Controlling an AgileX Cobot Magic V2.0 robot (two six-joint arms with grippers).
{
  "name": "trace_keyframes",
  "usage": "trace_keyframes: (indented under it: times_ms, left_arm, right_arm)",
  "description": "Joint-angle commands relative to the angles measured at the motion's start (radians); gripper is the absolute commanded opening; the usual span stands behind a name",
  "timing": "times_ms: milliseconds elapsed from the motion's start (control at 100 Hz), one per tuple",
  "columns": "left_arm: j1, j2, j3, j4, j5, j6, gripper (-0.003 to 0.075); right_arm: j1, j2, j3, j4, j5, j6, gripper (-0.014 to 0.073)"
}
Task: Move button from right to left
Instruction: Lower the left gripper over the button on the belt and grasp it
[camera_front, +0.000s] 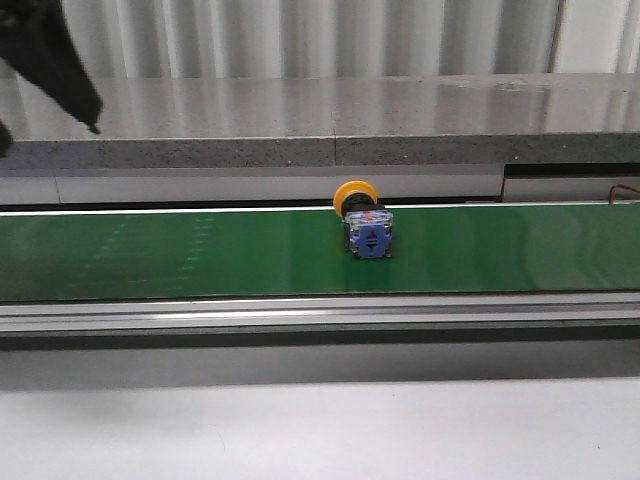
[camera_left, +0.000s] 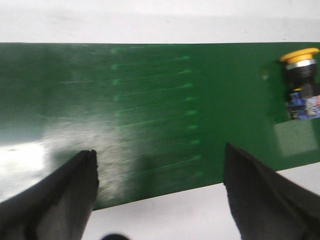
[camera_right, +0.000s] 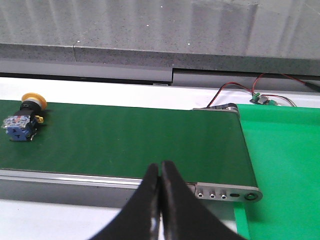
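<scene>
We find the small push-button switch with its round yellow-orange cap, black collar and blue-grey contact block (camera_front: 366, 222) lying on its side on the long green conveyor belt (camera_front: 180, 255), cap toward the belt's far edge and block toward the near edge, a little right of the middle of the belt's visible length in the front view. Nothing touches it. Our left gripper (camera_left: 160, 192) hangs over the belt with its two black fingers (camera_left: 65, 195) spread wide and nothing between them; in its wrist view the switch sits at the picture's edge, well apart from the fingers. In the front view only a dark part of the left arm (camera_front: 55, 55) shows at the upper left corner, well clear of the belt. Our right gripper (camera_right: 161, 200) has its black fingers pressed together with nothing held, positioned near the belt's right end, where a metal end plate (camera_right: 227, 192) and a bright green mat (camera_right: 280, 165) adjoin it; the switch lies well away from it along the belt. We judge the task as partly along at most: the switch rests mid-belt, not at the left end, and no gripper has hold of it. What seems left is for the switch to reach the open left gripper, be grasped, and be set down on the left.
</scene>
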Motion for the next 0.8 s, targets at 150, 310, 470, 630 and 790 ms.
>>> trace_keyframes:
  times_ms: [150,310,470,630,790]
  left_arm:
    - [-0.137,0.141,-0.183,-0.058,-0.013,-0.023,0.0473]
    - [-0.207,0.245,-0.294,-0.058,0.025,-0.055,0.0473]
    - [-0.249,0.346,-0.408,-0.05,0.079,-0.077,0.0473]
    - [-0.268,0.443,-0.503,-0.045,0.138,-0.109,0.0473]
    - [-0.27,0.515,-0.554,-0.043,0.164,-0.14,0.0473]
  right_arm:
    - [0.001,0.011,-0.025,0.008,-0.084,-0.005,-0.0067]
    - [0.001,0.011,-0.025,0.008,-0.084,-0.005,-0.0067]
    - [0.001,0.011,-0.025,0.008,-0.084,-0.005,-0.0067]
    - [0.001,0.011,-0.025,0.008,-0.084,-0.005,-0.0067]
    - [0.001,0.011,-0.025,0.008,-0.084,-0.005,-0.0067]
